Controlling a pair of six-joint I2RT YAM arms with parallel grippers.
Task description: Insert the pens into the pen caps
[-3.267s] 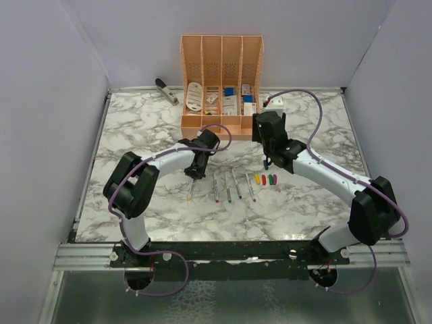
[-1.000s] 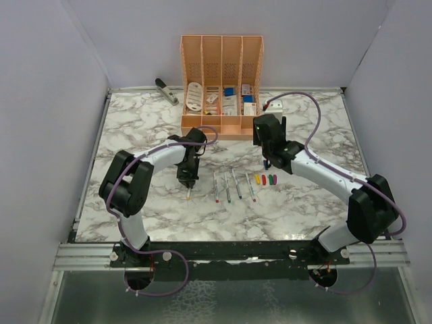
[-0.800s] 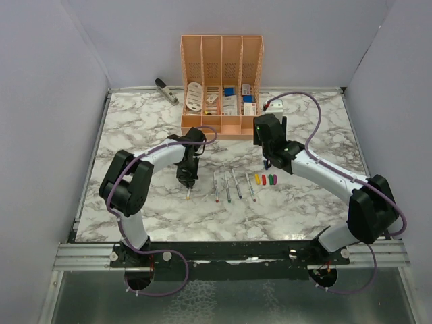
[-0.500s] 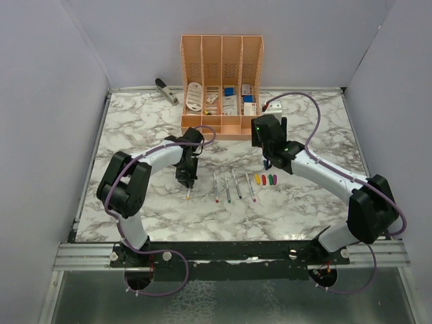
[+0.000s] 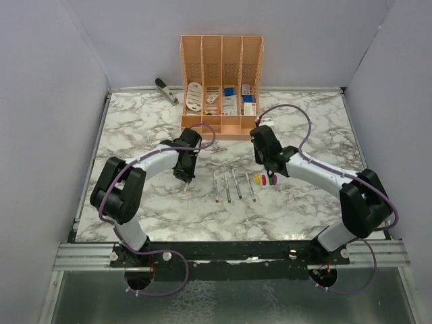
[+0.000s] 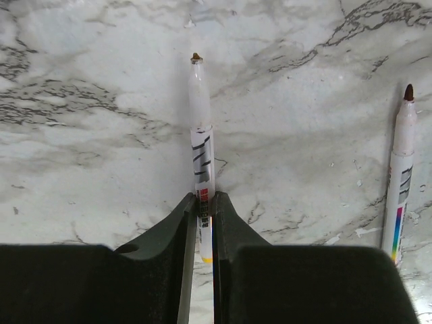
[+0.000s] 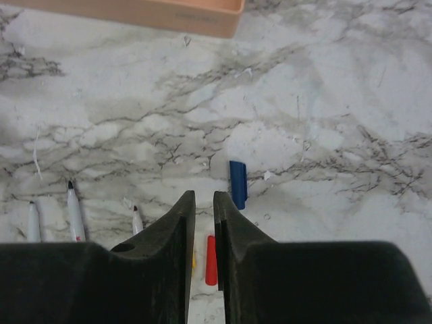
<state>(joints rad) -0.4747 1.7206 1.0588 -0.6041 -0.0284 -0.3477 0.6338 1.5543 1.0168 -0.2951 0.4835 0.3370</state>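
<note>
My left gripper [image 5: 185, 179] [image 6: 204, 199] is shut on a grey-white pen [image 6: 201, 135], gripping near its yellow end. The dark tip points away over the marble. Several other pens [image 5: 227, 187] lie side by side to its right, and one pen [image 6: 399, 175] shows in the left wrist view. My right gripper [image 5: 268, 169] [image 7: 204, 199] hovers over the row of caps with its jaws a narrow gap apart and nothing between them. The red cap [image 7: 211, 260] [image 5: 264, 179] lies on the table below that gap, beside a sliver of the yellow cap [image 7: 194, 256]. The blue cap [image 7: 237, 184] lies just beyond the fingertips. The green cap [image 5: 272, 180] is to the right.
The orange organizer [image 5: 221, 81] with white stationery stands at the back centre, and its front edge [image 7: 135, 13] shows in the right wrist view. A grey stapler [image 5: 166, 90] lies at the back left. Grey walls enclose the marble table [image 5: 135, 128].
My right gripper has moved nearer and down, and is now over the cap row. My left gripper has shifted slightly back and left with the pen still in it.
</note>
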